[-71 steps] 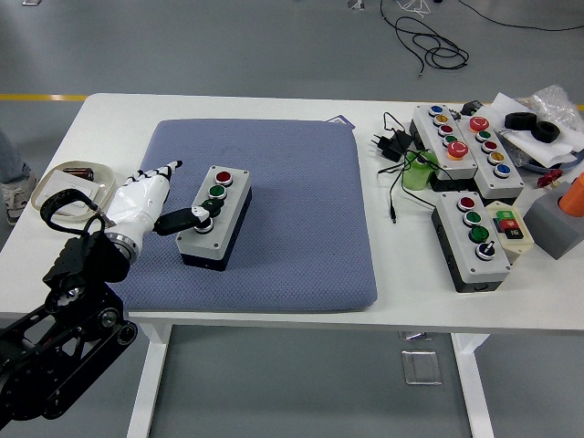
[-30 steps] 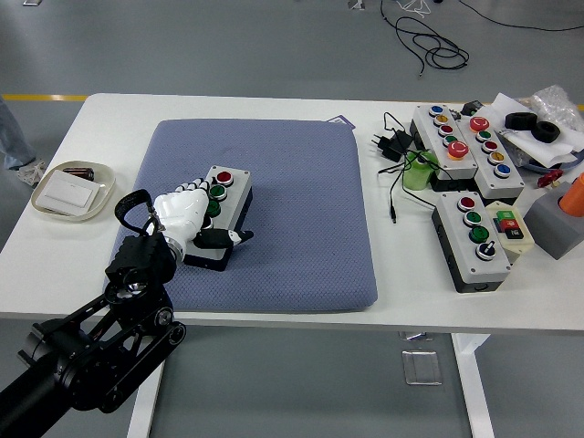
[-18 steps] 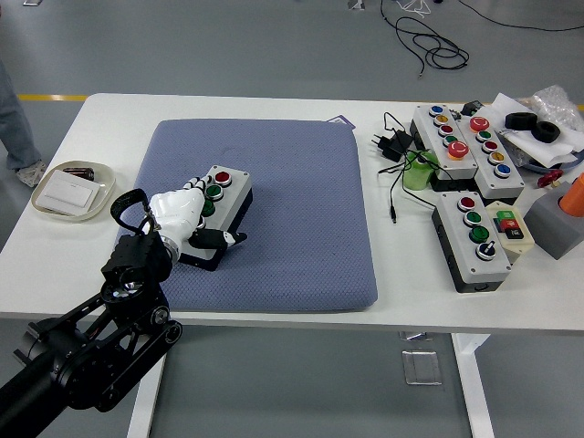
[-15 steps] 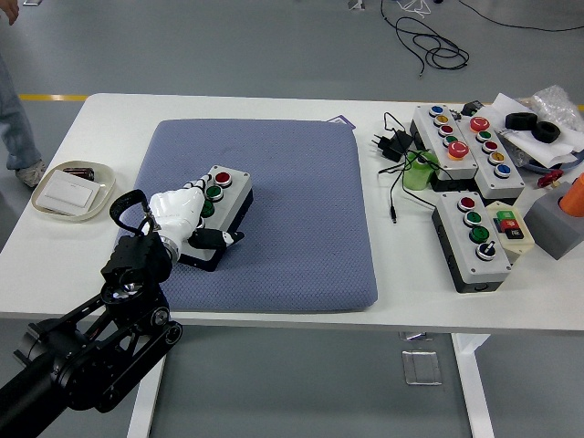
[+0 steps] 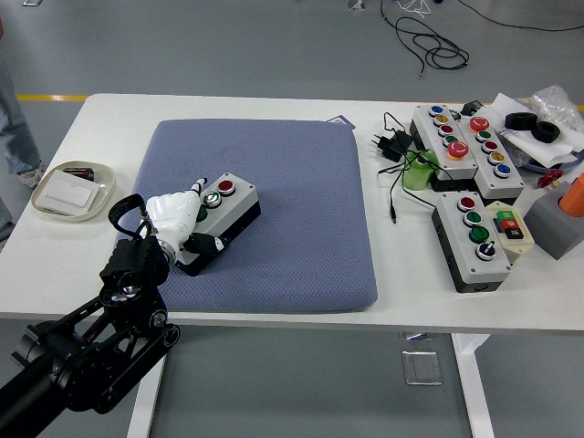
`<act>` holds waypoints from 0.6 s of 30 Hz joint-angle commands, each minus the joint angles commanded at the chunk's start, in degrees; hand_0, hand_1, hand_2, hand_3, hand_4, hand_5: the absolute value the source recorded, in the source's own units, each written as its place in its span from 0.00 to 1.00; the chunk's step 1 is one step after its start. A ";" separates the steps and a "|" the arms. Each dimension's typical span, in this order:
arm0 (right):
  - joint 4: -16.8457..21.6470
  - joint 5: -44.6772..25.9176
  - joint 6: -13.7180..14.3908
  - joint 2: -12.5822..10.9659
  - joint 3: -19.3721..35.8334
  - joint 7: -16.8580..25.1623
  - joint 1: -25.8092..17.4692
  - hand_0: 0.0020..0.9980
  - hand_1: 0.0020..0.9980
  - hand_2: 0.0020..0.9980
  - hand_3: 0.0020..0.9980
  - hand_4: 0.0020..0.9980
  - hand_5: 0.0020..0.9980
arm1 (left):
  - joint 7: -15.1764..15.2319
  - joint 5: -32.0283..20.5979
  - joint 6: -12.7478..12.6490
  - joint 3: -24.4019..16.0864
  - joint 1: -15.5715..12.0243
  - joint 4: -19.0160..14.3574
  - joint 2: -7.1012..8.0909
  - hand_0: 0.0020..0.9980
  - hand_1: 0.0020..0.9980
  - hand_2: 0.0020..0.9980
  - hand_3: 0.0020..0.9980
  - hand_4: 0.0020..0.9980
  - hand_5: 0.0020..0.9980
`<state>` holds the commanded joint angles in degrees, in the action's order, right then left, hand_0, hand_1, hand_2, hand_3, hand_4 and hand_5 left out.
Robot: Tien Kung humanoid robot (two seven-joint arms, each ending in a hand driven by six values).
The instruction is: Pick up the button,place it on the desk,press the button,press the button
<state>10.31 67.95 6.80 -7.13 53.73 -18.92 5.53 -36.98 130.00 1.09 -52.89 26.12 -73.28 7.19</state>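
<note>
- Swung since a moment ago: button box (image 5: 223, 208) rotated, still on blue mat (image 5: 301, 228), left of centre.
- Left hand (image 5: 175, 214) fingers grasping its near-left end.
- Rigid, probably light; best gripped across the sides.

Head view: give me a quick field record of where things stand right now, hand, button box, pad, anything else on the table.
left hand: over the near end of the button box, fingers curled around it
right hand: not in view
button box: grey, on the blue pad, turned at an angle; red and green buttons showing at its far end
blue pad: flat on the white table
other button boxes: three, at the table's right side, untouched
small tray: left edge of table
</note>
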 joint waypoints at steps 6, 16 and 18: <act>0.00 -0.05 -0.01 0.01 -0.05 0.02 0.07 0.63 0.49 0.62 0.56 0.30 0.22 | 0.00 0.00 1.54 0.09 0.46 -0.20 0.50 0.34 0.34 0.44 1.00 0.71 0.09; 0.00 -0.07 -0.03 0.05 -0.06 -0.01 0.14 0.63 0.49 0.62 0.56 0.30 0.22 | 3.75 0.00 6.61 0.19 1.99 -1.06 2.50 0.29 0.20 0.20 0.47 0.48 0.00; 0.00 -0.04 -0.03 0.05 -0.01 0.00 0.14 0.63 0.49 0.62 0.56 0.30 0.22 | 5.39 0.00 6.72 0.43 2.59 -1.27 3.15 0.29 0.20 0.20 0.47 0.48 0.00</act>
<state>10.31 67.91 6.77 -7.07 53.72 -18.92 5.66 -31.59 130.00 7.81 -52.46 28.70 -74.55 10.34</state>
